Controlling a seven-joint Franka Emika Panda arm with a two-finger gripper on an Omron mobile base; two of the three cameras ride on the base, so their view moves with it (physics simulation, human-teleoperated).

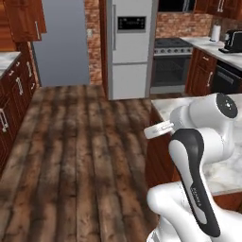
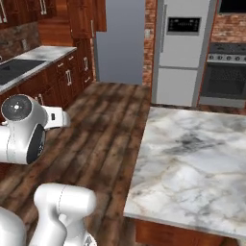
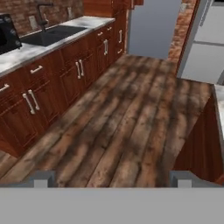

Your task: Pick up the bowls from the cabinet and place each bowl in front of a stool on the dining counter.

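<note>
The gripper [image 3: 112, 179] was released and carried nothing; the dining surface [image 2: 192, 163] bore no bowls where visible, so both seemed left.

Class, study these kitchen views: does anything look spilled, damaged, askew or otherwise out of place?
Nothing stands out. The dining counter is unmarked, the wood floor shows no spill, and the lower cabinet doors are shut and aligned.

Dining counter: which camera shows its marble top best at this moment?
The right base view: the dining counter spreads across its lower right, showing most of the bare veined slab and its near edge. The left base view has the slab at the right, partly behind the arm. The hand view catches a sliver of slab edge above the wood base.
</note>
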